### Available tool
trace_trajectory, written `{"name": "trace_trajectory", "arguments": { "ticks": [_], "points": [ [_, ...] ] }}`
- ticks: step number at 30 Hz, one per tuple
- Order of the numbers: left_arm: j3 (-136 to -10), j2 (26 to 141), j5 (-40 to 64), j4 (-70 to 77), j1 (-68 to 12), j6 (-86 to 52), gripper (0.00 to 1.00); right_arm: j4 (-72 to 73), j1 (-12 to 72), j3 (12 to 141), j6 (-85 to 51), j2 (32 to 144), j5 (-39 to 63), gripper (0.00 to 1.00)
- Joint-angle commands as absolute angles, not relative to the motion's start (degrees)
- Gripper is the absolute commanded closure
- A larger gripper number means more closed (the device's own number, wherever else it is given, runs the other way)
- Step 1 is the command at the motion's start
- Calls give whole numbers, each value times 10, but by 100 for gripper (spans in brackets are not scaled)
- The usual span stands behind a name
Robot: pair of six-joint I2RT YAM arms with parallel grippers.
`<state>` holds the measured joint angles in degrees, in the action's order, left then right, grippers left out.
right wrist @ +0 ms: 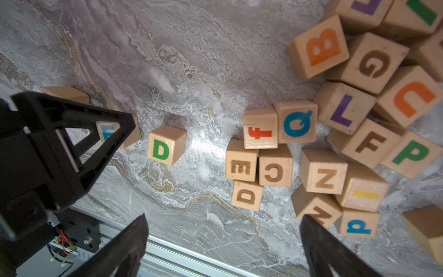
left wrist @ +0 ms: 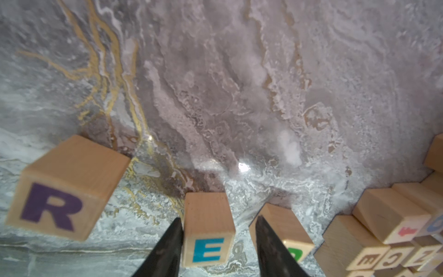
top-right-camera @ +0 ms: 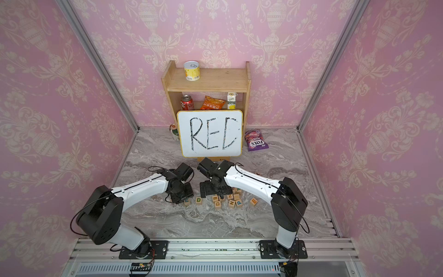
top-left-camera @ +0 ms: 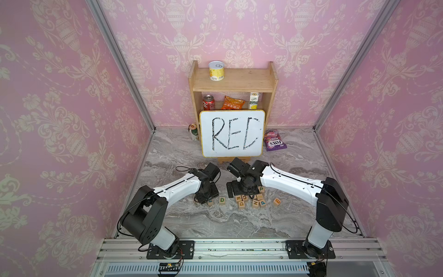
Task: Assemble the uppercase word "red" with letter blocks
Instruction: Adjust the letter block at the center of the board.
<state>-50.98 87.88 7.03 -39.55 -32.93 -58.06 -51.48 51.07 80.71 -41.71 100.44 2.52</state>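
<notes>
1. At the middle of the table, the left pincer stands low over the E block. Its jaws are partly open and astride the block. One finger lies against the block's side, while the other stands off with a sliver of table showing between. Nothing is clamped.
2. The E block sits flat on the table. The R block lies a little way off on one side, turned askew, and the D block sits just beside it on the other.
3. The right pincer hangs wide open and empty above the table, near the heap of spare blocks.
4. Judging by this layout, the step in hand is seating the middle letter. All three letters lie clear of the heap and in the order written on the board, so the word looks nearly spelled.
5. The next move probably calls for closing the jaws on the E, then freeing it and lifting straight up, so that neither finger drags it or clips the D.
6. After that, the R would want squaring up and bringing closer to the E.
</notes>
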Motion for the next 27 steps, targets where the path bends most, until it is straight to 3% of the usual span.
{"name": "trace_trajectory", "arguments": {
  "ticks": [1,27],
  "points": [
    [-499,885,55,-389,-335,-542,50,-520,508,800,-405,981,16,0],
    [-510,887,54,-324,-333,-551,52,-517,505,790,-405,979,18,0]
  ]
}}
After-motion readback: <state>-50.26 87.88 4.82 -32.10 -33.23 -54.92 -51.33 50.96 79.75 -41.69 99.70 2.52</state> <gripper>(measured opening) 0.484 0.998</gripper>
